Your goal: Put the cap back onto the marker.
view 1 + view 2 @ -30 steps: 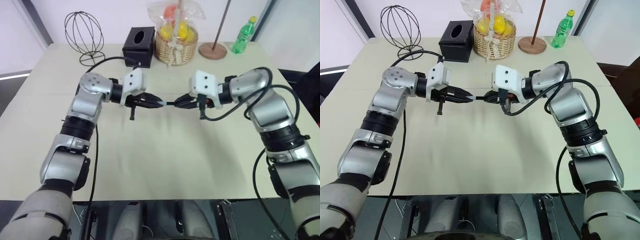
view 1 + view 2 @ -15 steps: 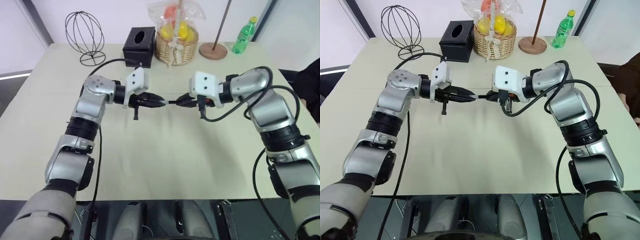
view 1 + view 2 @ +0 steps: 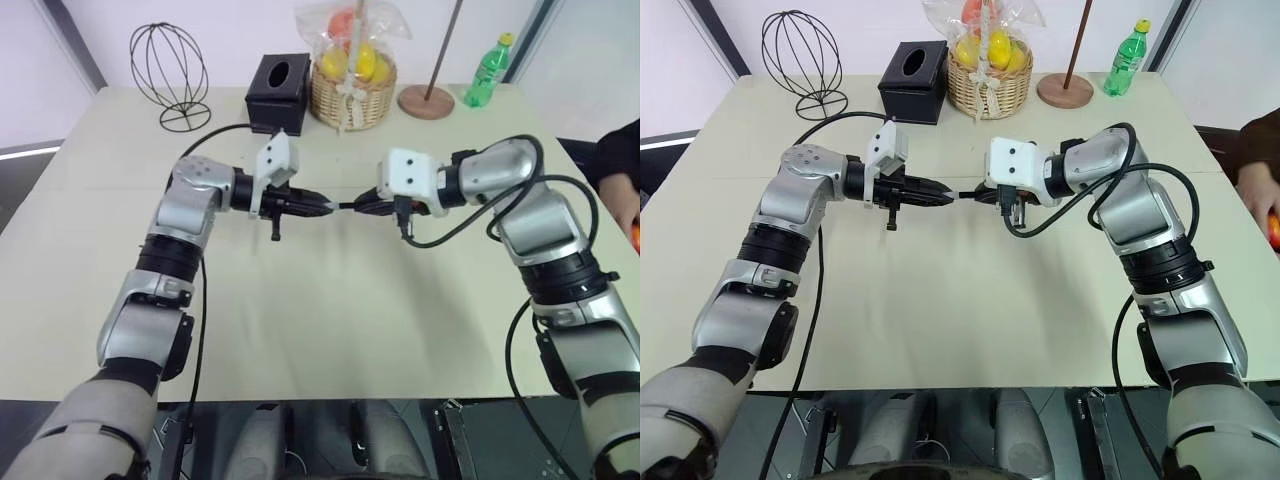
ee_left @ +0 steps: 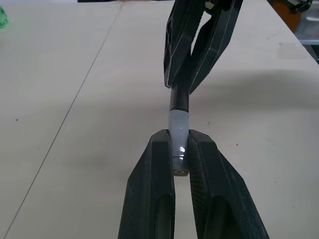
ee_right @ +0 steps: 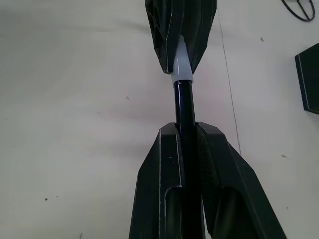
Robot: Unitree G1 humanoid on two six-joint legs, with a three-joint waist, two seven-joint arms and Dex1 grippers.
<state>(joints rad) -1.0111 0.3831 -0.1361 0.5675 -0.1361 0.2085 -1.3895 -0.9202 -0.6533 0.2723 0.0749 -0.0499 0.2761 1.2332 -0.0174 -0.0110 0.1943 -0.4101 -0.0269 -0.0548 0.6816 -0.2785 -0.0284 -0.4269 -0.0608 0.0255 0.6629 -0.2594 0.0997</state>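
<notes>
Your two arms met tip to tip above the middle of the worktop [image 3: 330,300], well clear of its surface. Your left claw [image 3: 322,205] was clenched on the cap [image 4: 178,133], the pale grey cylinder pinched between its black fingers [image 4: 154,189] with its front half sticking out past them. Your right claw [image 3: 362,207] was clenched on the marker [image 5: 185,112], the thin black barrel running up between its fingers [image 5: 162,184] and out beyond their tips.

Cap and marker lay in one straight line between the claws. In the right wrist view the black barrel ran straight into the pale cap, and in the left wrist view the cap's open end met the dark barrel with no gap showing. How far the cap was seated on the marker, you could not tell from these pictures.

At the far edge of the worktop stood a black tissue box [image 3: 278,92], a wicker basket of fruit wrapped in clear film [image 3: 350,85], a wire egg-shaped stand [image 3: 167,70], a thin wooden pole on a round base [image 3: 427,100] and a green bottle [image 3: 487,70]. A person's hand [image 3: 1260,200] showed at the right edge, near something orange.
</notes>
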